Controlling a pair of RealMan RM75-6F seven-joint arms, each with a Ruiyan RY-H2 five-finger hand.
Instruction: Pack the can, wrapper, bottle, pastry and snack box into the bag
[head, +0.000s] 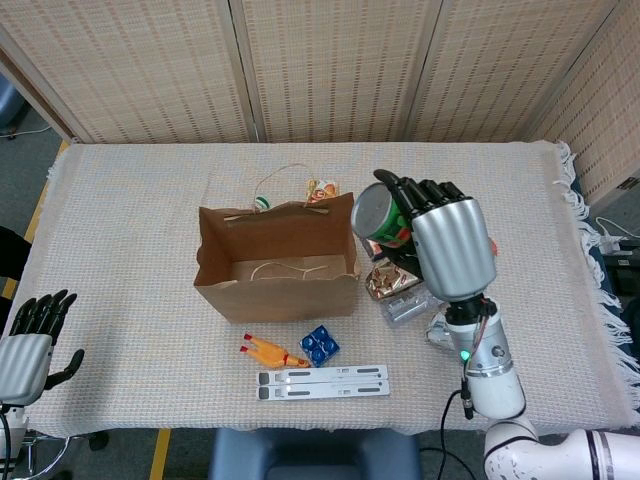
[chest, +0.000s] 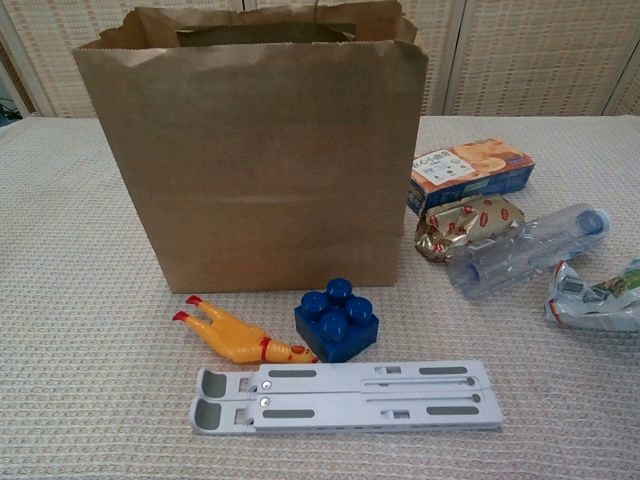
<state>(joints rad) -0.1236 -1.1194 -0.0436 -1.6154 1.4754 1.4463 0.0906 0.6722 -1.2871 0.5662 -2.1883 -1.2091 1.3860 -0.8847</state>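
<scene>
In the head view my right hand (head: 447, 243) is raised above the table and grips a green can (head: 379, 215) on its side, just right of the open brown paper bag (head: 277, 262) and above its right edge. This hand does not show in the chest view. The orange snack box (chest: 470, 171), the gold-wrapped pastry (chest: 467, 226), the clear bottle (chest: 524, 250) and the crumpled wrapper (chest: 596, 301) lie on the cloth right of the bag (chest: 255, 150). My left hand (head: 27, 338) hangs off the table's front-left corner, fingers apart, holding nothing.
A yellow rubber chicken (chest: 238, 338), a blue toy block (chest: 337, 318) and a grey folding stand (chest: 345, 397) lie in front of the bag. A small packet (head: 322, 190) sits behind the bag. The table's fringed edge (head: 600, 300) runs along the right.
</scene>
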